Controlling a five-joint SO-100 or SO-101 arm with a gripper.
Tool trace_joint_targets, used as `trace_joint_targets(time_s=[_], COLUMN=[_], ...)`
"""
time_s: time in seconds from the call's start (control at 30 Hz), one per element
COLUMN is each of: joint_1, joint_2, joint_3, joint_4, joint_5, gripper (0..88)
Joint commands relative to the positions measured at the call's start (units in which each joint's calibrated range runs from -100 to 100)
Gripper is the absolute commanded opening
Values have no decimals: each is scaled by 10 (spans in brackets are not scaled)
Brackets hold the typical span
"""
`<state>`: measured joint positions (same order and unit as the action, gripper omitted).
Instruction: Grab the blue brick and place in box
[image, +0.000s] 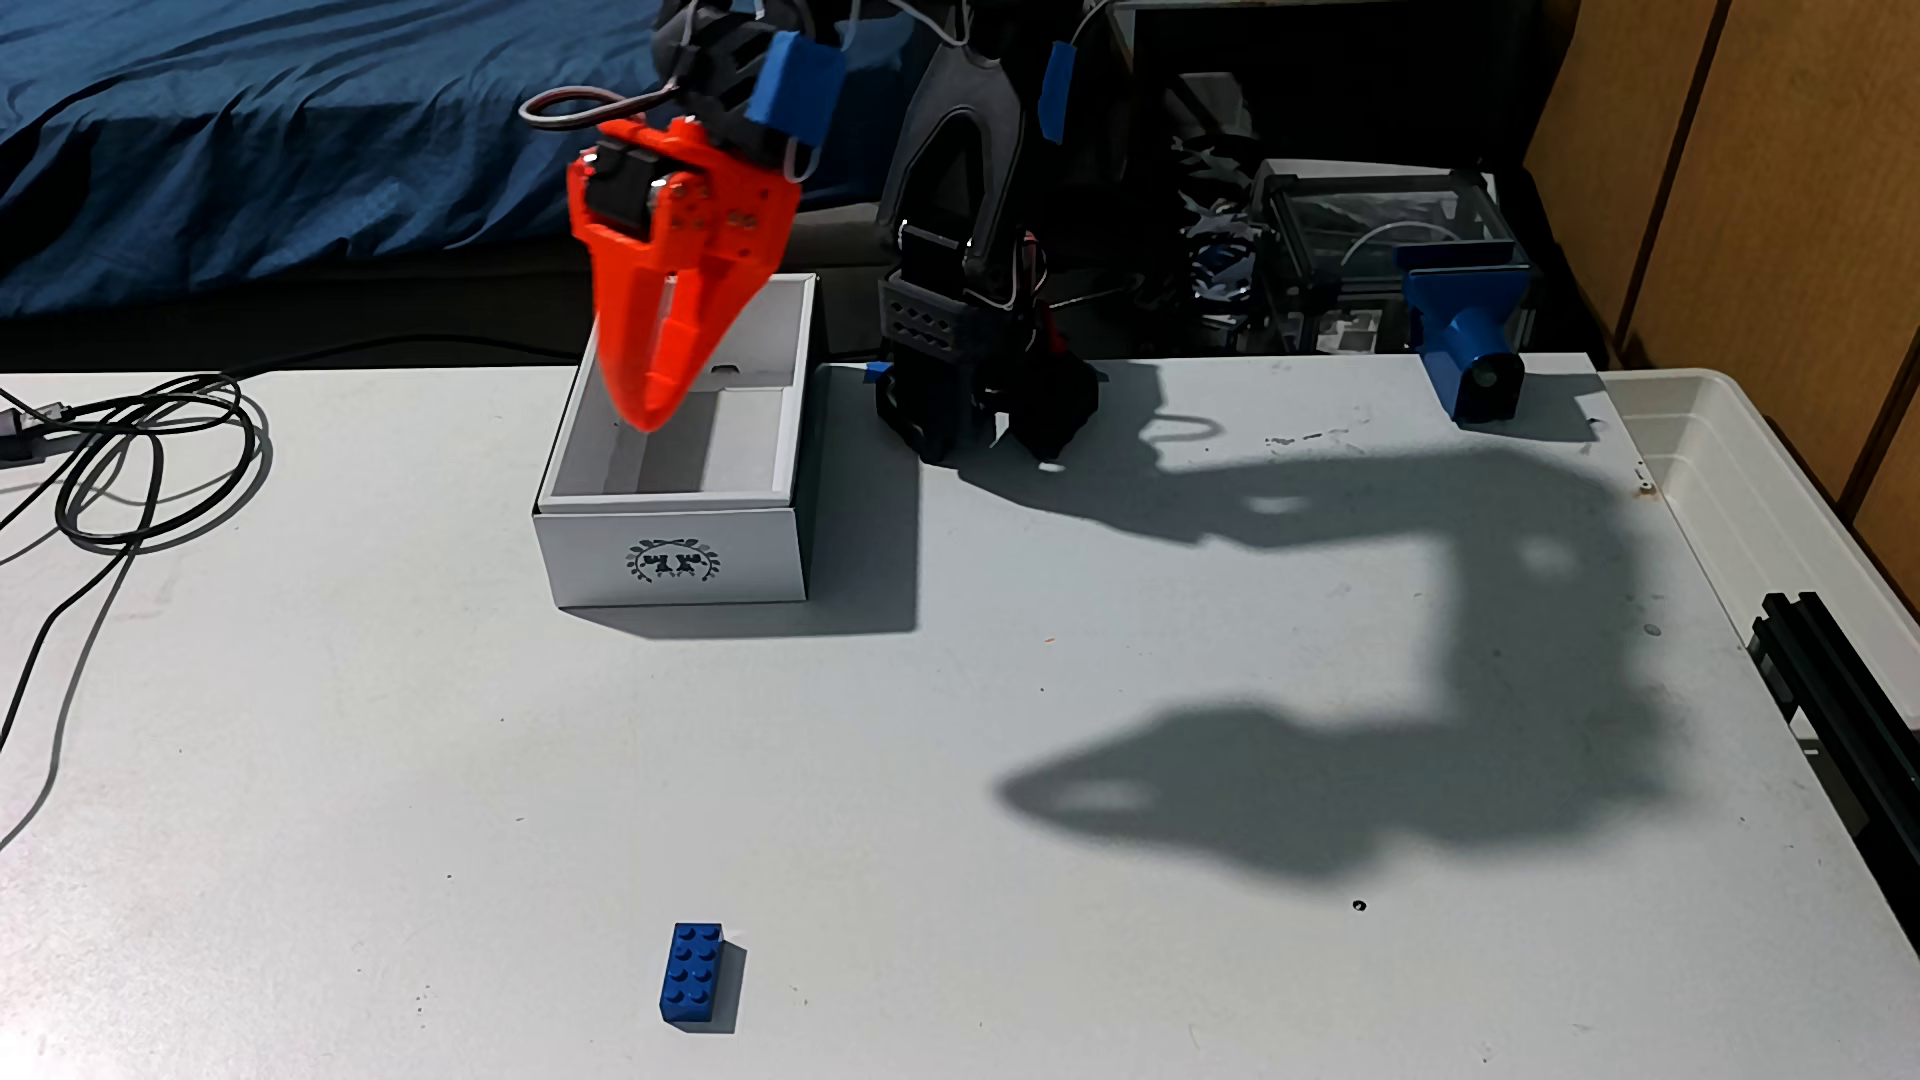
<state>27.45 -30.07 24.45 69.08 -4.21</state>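
Your blue brick (701, 976): small, 2x4 studs up, lying flat at 6 o'clock near front edge, long axis pointing toward 12. Your box (673, 556): white, open-topped, wreath emblem facing you, at 11 o'clock, well apart from brick.

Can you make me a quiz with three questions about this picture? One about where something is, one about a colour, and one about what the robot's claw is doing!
1. Where is the blue brick?
A. inside the box
B. on the table, near the front edge
C. in the gripper

2. What colour is the gripper?
A. orange
B. green
C. yellow

3. How is the gripper?
A. shut, holding nothing
B. gripping the brick
C. wide open

Answers: 1 B, the brick lies on the white table, far in front of the box. 2 A, its fingers are bright orange. 3 A, the fingers meet at the tip above the box, nothing between them.
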Motion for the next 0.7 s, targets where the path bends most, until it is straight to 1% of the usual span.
trace_joint_targets(time_s=[0.0,0.27,0.57,0.67], joint_1=[31,66,59,37], joint_2=[-6,1,1,1], joint_3=[5,7,60,69], joint_4=[-44,-106,-129,-129], joint_5=[-14,-104,-248,-286], gripper=[9,9,9,14])
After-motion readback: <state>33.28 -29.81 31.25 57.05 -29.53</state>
